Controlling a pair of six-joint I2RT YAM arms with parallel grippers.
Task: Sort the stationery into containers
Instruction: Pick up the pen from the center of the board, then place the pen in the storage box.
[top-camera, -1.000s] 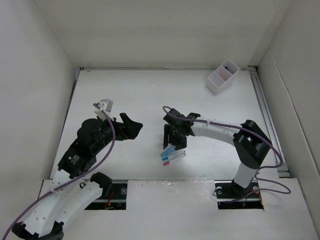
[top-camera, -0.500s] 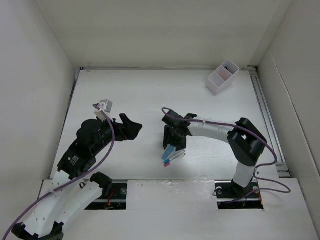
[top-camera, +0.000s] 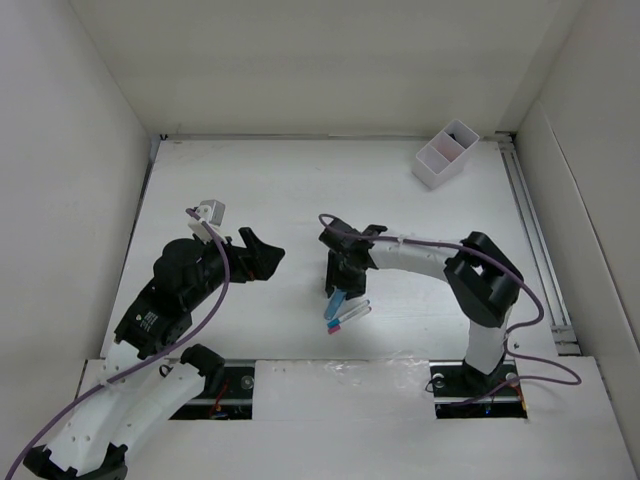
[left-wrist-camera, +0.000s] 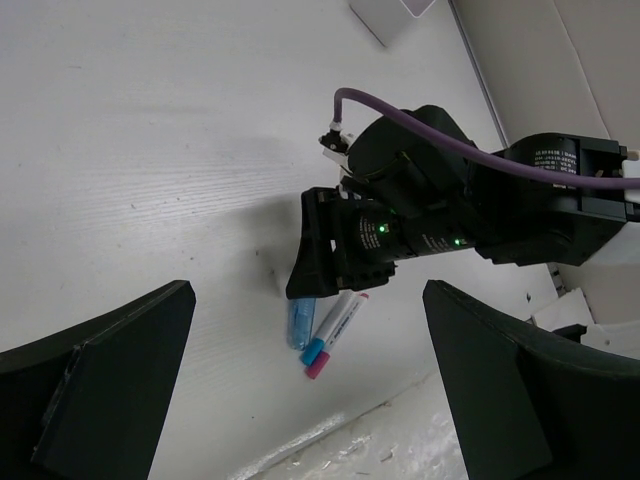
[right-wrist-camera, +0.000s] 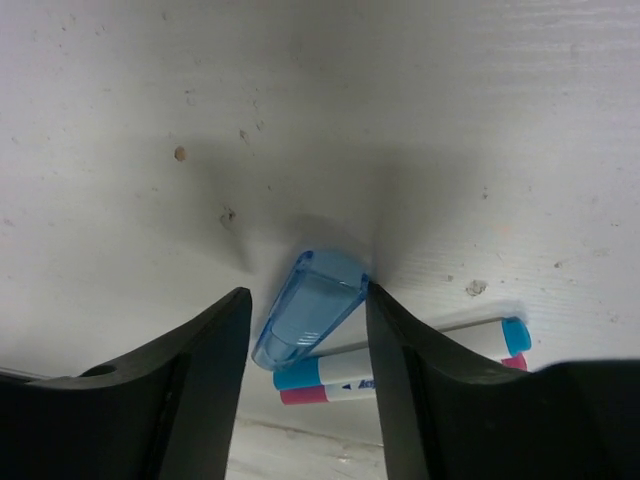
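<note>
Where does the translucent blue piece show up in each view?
Top external: blue piece just below centre.
Left wrist: blue piece low, centre.
Right wrist: blue piece centre.
Shared landmark: the two white pens lying beside it.

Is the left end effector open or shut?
Open. The left end effector grips nothing, and in the left wrist view its two fingers stand far apart at the picture's edges.

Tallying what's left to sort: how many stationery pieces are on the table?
3. A translucent blue piece sits between the right gripper's jaws; a blue-capped white pen and a pink-capped white pen lie side by side beside it. Others may be hidden under the arm.
</note>
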